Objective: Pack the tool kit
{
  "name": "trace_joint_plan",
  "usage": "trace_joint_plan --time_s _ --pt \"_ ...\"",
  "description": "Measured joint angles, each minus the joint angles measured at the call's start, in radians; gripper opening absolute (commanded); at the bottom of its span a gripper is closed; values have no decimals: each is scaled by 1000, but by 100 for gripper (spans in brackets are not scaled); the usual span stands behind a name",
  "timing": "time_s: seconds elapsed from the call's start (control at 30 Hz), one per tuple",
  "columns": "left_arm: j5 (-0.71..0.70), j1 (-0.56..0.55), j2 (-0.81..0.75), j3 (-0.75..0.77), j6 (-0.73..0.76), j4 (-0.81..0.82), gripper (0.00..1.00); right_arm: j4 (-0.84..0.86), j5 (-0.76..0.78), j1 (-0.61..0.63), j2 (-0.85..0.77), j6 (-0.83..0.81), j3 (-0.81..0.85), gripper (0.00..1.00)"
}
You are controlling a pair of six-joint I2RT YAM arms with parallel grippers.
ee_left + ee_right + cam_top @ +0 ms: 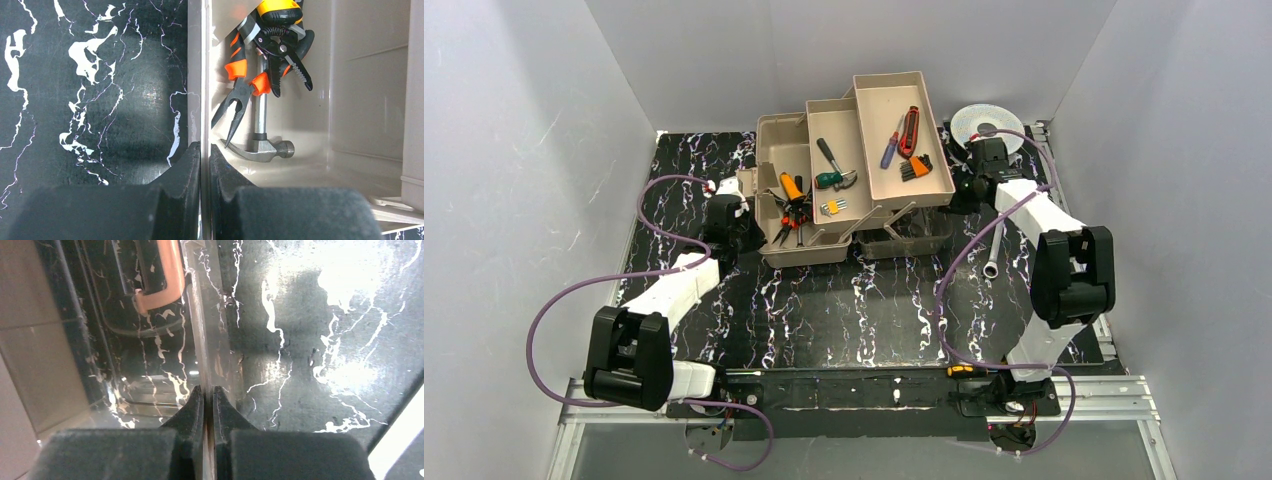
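**Top view.** The box (804, 255) stands open at the rear middle of the table. Its trays (879, 125) are fanned up and to the right, with tools in them and in the well. The lid (904, 240) lies folded out low, on the near side of the trays. The left gripper (742, 212) is at the box's left wall and the right gripper (972, 185) is at the lid's right end. A silver rod (994, 250) lies loose on the table beside the right arm, outside the box. The spool (984, 122) sits behind the right gripper.

**Left wrist.** The claw is together, clamped on the wall (197, 75), one finger outside and one inside. The pliers (239, 95) and hammer (262, 147) lie just inside the wall.

**Right wrist.** The claw is together, clamped on the lid's clear rim (210, 330). The handle (165, 275) shows beyond it.

**Handling (judgement).**
- The box is stiff plastic and is probably heavy with steel tools in it.
- Its thin, smooth walls take a pinch but may slip.
- The linked trays should swing as one set.
- The lid looks light, rigid and slick, and is best taken at the rim or handle.

**Not made out.**
- The hinges are hidden.
- The lid's extent is hard to trace against the dark table.
- The tools under the pliers are cut off.
- From above, neither claw's fingertips can be seen.
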Motion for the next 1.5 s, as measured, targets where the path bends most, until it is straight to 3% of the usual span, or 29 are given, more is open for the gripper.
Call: trace_joint_plan --time_s 0.13,0.37,0.53,0.77,0.93,1.13,1.2,1.3,1.5 --pt "2 -2 0 0 9 0 0 -24 103 37 -40 -30 -6 1" --pt "19 -45 -15 -3 21 -17 0 -143 276 89 -252 -55 -39 1" --pt "1 -100 -36 -3 18 -54 0 -253 474 185 -276 -90 23 1" --pt "-45 -179 -78 -10 -10 -91 0 -438 850 408 -241 -175 249 1" --pt "-75 -219 -79 -18 -40 -108 0 -542 1082 547 -129 -237 424 1" --pt "-72 -221 -78 -18 -53 -106 0 -599 1323 659 -2 -343 507 25" --pt "-72 -221 -78 -18 -53 -106 0 -566 1389 706 23 -388 524 38" --pt "-72 -221 -77 -18 -53 -106 0 -430 1434 782 31 -493 528 53" --pt "-64 -221 -77 -18 -64 -106 0 -32 1411 938 30 -751 477 65"
